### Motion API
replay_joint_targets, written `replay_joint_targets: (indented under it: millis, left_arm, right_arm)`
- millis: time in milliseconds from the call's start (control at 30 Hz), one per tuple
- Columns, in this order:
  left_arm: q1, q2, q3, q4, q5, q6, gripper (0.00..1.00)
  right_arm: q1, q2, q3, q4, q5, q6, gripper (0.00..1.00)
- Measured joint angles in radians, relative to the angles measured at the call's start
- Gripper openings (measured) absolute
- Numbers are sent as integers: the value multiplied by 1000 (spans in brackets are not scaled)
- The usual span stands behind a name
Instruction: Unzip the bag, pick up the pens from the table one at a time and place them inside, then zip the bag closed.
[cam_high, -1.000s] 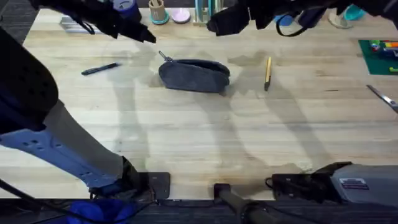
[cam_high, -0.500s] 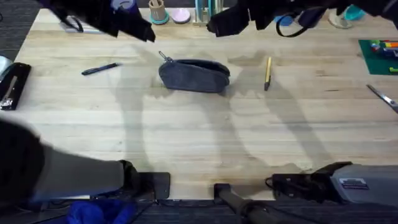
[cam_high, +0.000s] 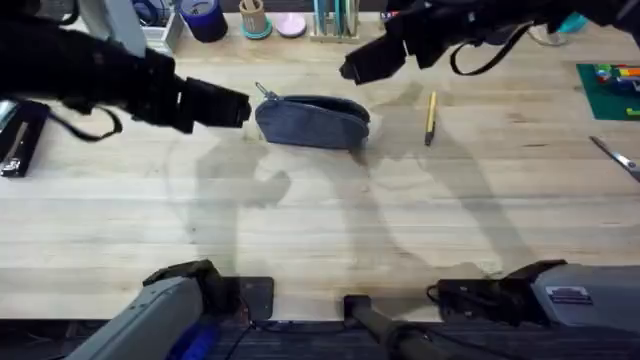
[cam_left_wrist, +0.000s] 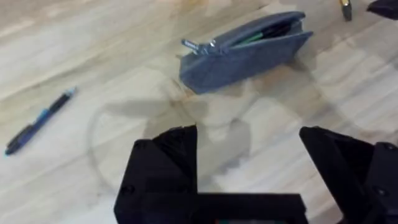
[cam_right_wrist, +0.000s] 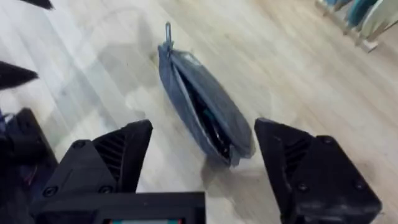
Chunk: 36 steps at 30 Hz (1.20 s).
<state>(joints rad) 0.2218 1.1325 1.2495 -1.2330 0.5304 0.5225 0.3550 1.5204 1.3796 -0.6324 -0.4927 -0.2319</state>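
Blue-grey fabric bag (cam_high: 312, 121) lies mid-table, zipper apparently open, between wide-open, empty left gripper (cam_left_wrist: 249, 158) and right gripper (cam_right_wrist: 202, 158); risk: soft pouch slides or collapses shut when pens (cam_left_wrist: 38, 121) are inserted, as neither gripper pins it.

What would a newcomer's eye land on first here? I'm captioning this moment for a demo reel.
Probably the blue-grey bag lying mid-table with its zipper already open. Both open end effectors flank it, the left end effector beside its pull-tab end and the right end effector above its far side. A yellow pen lies to the bag's right.
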Motion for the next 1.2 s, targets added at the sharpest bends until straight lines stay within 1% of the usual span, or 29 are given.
replay_joint_targets:
  millis: [67, 133, 200, 300, 367, 467, 500, 533, 567, 600, 667, 900, 1200]
  left_arm:
    - [0, -46, 0, -48, -4, -15, 998]
    - [0, -57, 0, -59, -4, -19, 998]
    - [0, -61, 0, -63, -5, -19, 998]
    - [0, -60, -1, -65, -5, -13, 997]
    - [0, -60, -1, -65, -5, -2, 996]
    - [0, -60, -2, -65, -5, 9, 995]
    - [0, -60, -2, -65, -5, 12, 995]
    - [0, -60, -2, -65, -5, 13, 995]
    - [0, -60, -2, -65, -6, 16, 995]
    - [0, -60, -2, -65, -7, 17, 995]
    - [0, -60, -2, -65, -8, 20, 995]
    - [0, -60, -2, -65, -8, 20, 995]
    - [0, -60, -2, -65, -8, 20, 995]
  right_arm:
    - [0, 0, 0, -60, 0, -44, 995]
    - [0, 0, 0, -87, 0, -71, 980]
    - [0, 0, 0, -108, 0, -97, 944]
    - [0, 0, 0, -131, 1, -134, 861]
    - [0, 0, 0, -139, 1, -157, 775]
    - [0, 0, 0, -152, 3, -189, 488]
    - [0, 0, 0, -154, 4, -196, 355]
    - [0, 0, 0, -155, 3, -201, 253]
    - [0, 0, 0, -155, 4, -207, 122]
    - [0, 0, 0, -155, 4, -210, 54]
    - [0, 0, 0, -155, 4, -219, 30]
    - [0, 0, 0, -156, 4, -315, 27]
    - [0, 0, 0, -156, 7, -536, 28]
